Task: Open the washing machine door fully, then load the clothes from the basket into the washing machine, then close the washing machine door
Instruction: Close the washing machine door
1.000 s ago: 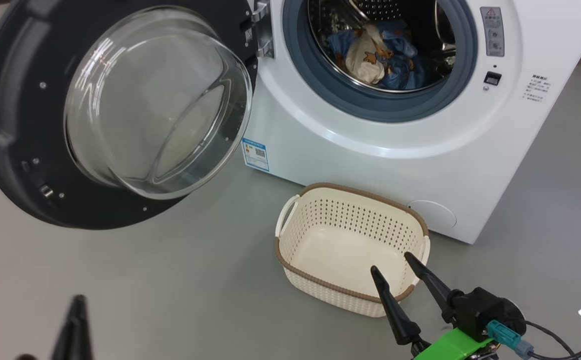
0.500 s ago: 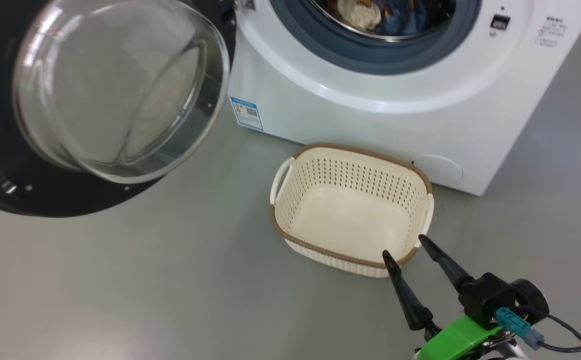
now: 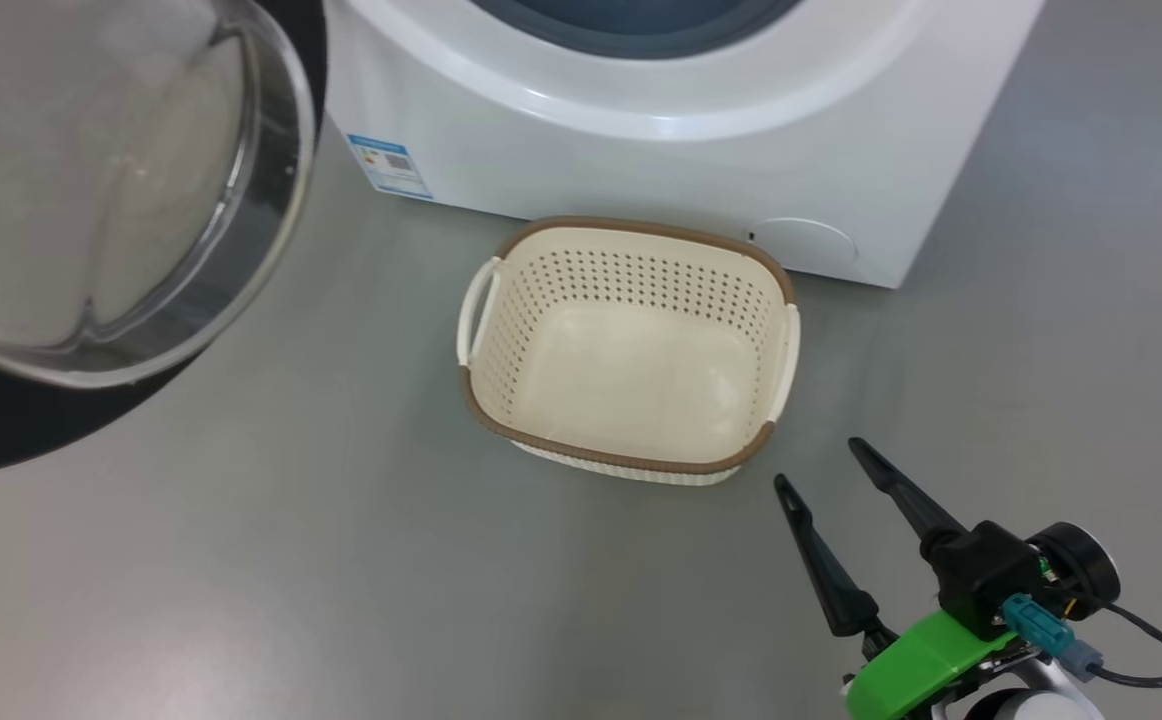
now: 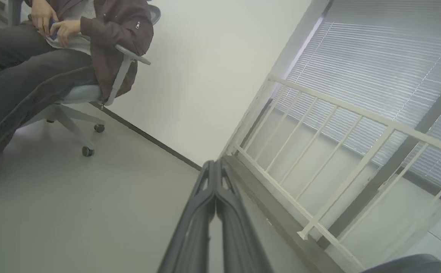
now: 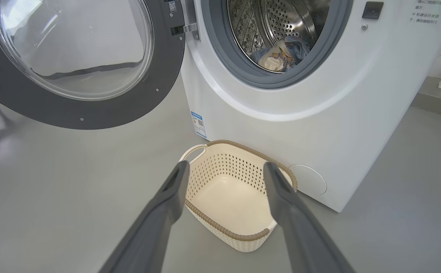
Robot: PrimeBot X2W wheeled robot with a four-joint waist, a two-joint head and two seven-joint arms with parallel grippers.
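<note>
The empty basket (image 3: 631, 285) sits on the grey floor (image 3: 241, 560) against the foot of the washing machine (image 5: 319, 113), just ahead of the right gripper (image 3: 819, 463). That gripper's two long dark fingers are spread wide, hold nothing, and point up and to the left at the basket's near right corner without touching it. In the right wrist view they frame the basket's perforated cream wall and brown woven-look rim. The clothes (image 5: 277, 57), blue and cream fabric, lie inside the steel perforated drum (image 5: 292, 22). The door (image 5: 159, 76) stands swung open to the left, with its glossy dark rim and bulging clear glass bowl. The left gripper (image 4: 216, 162) has its fingers pressed together on nothing and points away across the room toward a white railing (image 4: 338, 151), with a seated person (image 4: 34, 76) nearby.
</note>
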